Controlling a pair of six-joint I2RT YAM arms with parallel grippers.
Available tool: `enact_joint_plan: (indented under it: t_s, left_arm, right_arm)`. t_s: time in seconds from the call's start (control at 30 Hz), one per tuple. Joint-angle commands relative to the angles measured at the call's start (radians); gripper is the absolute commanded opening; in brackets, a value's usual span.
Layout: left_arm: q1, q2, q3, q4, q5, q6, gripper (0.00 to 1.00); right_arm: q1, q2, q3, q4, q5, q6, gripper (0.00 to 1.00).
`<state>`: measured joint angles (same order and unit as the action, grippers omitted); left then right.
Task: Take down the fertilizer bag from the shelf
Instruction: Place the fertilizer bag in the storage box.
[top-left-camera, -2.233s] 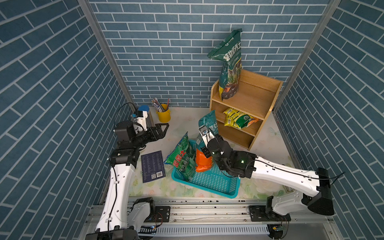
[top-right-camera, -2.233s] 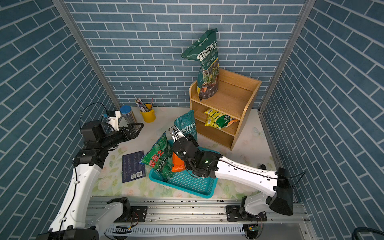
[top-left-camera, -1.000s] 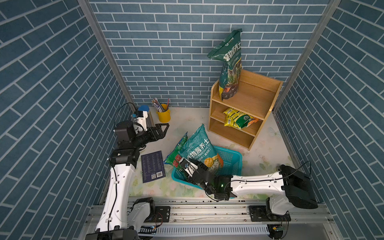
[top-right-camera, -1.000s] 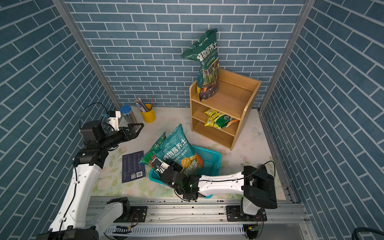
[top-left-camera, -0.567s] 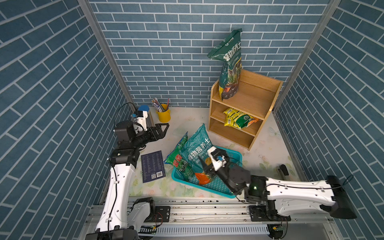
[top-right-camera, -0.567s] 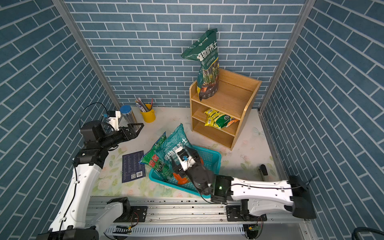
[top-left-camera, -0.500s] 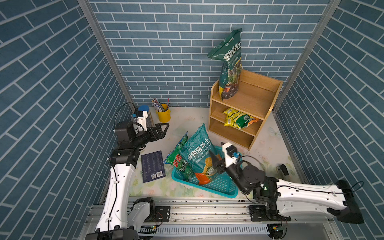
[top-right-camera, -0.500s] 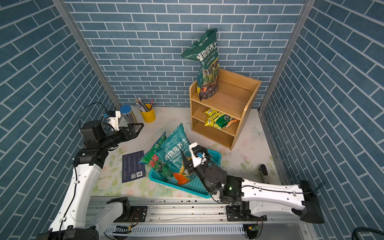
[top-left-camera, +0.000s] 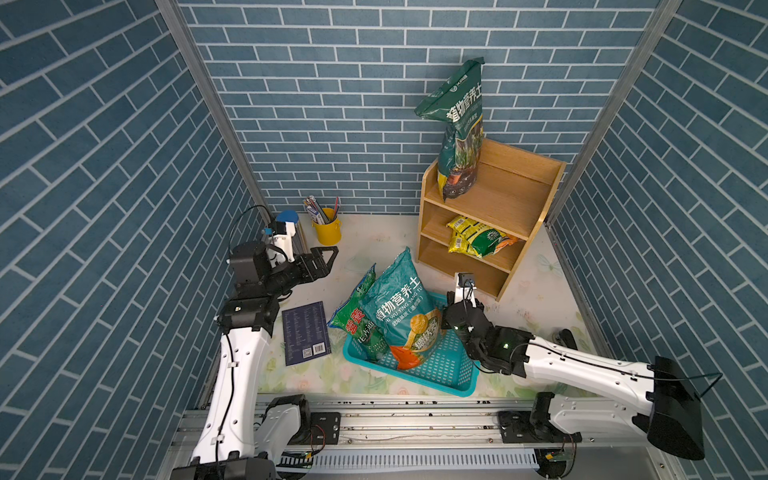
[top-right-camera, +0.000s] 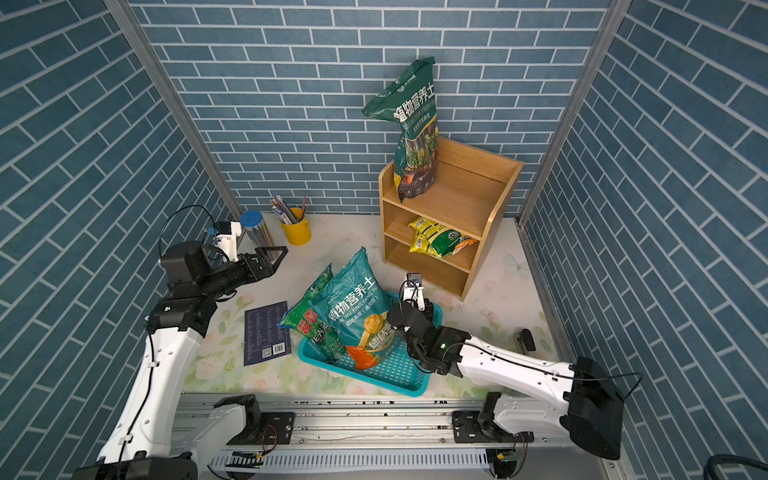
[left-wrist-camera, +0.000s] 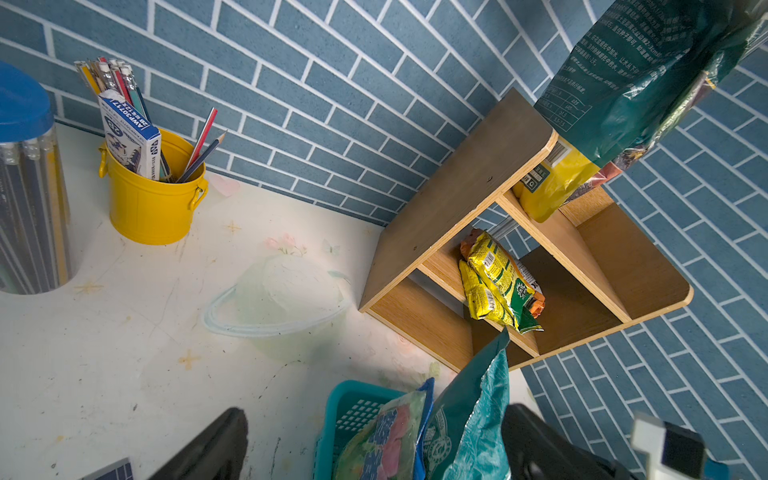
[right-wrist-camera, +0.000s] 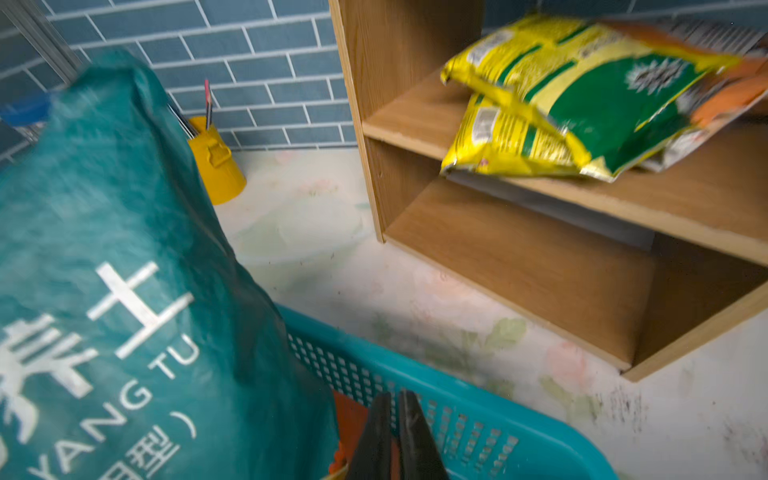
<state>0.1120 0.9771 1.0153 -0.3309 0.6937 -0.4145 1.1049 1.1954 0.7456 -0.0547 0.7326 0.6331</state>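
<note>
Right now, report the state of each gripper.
Left gripper: open, holding nothing.
Right gripper: shut, nothing visible between its fingers.

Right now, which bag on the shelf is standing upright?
The tall dark-green bag, upright on the top tier of the shelf; the yellow bags lie flat on the middle tier.

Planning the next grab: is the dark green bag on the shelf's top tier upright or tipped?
Upright: the dark green bag stands on end, rising above the shelf.
</note>
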Motion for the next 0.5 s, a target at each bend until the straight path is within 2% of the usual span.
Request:
enact_joint_plan:
  t_s: [0.0,0.23,0.47]
  left_arm:
    - [0.005,0.002,-0.011,0.011,0.004,0.001,1.00]
    - [0.005,0.007,-0.009,0.008,0.003,0.001,1.00]
    - [0.005,0.010,-0.004,0.005,0.003,0.002,1.00]
  right_arm:
    - [-0.002,0.036,0.024,-0.070,-0.064,0.125,0.10]
    - [-0.010,0.151,0.007,-0.022,-0.216,0.154,0.11]
    - [-0.012,0.316,0.110,0.075,-0.401,0.043,0.12]
